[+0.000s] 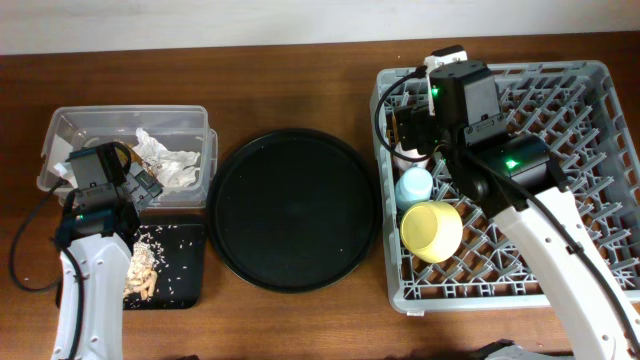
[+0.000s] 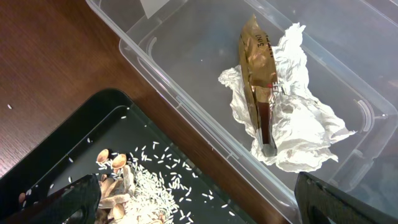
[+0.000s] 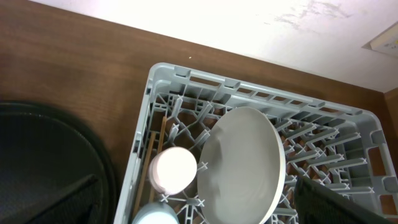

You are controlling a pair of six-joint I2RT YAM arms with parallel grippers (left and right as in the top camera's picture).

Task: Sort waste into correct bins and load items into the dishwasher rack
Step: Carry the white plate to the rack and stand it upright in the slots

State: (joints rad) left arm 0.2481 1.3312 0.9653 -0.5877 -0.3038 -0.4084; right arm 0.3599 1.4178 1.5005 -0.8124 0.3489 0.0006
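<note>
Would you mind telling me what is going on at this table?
Two robot arms are clearing up. The left fingers hover open at the clear tub, which holds the napkin and wrapper; food scraps lie in the black tray. The right fingers are open above the rack, where the plate, yellow bowl, blue cup and white cup sit. Neither pair holds anything.

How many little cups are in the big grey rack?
2. The small white cup sits by the grey plastic rack's left wall; the small light-blue cup sits between it and the yellow bowl. The arm might hide more.
</note>
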